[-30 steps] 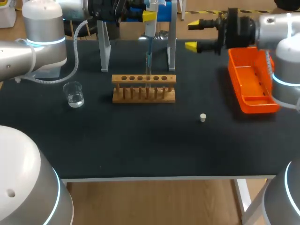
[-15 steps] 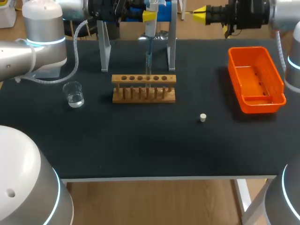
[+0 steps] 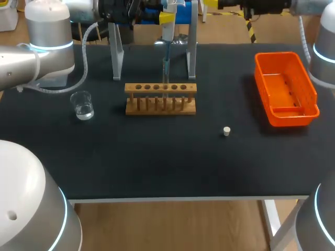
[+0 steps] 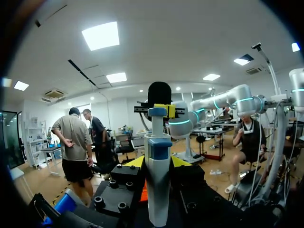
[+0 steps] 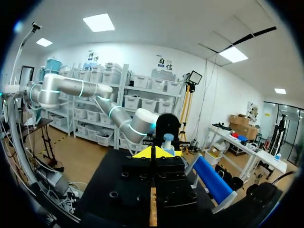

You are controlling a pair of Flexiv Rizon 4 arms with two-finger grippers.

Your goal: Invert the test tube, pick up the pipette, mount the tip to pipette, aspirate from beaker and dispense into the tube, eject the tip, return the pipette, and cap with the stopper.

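your right claw (image 3: pixel 211 4) is what changed. one second ago it stood over the orange tray (image 3: pixel 286 54) with its yellow tips apart. now it is raised to the far edge of the worktop (image 3: pixel 157 157), away from the tray, and its wrist view shows the tips pressed together with nothing between them.

your left claw (image 4: pixel 157 162) has not moved. it is closed on the pipette (image 3: pixel 167 31), which hangs upright at the stand (image 3: pixel 116 57), above the wooden rack (image 3: pixel 160 104). the beaker (image 3: pixel 82 105) and the stopper (image 3: pixel 226 131) lie where they were, the stopper alone on the worktop, well apart from the rack.

i think the right arm is moving toward the top of the pipette to press its plunger. the capping is not yet done.
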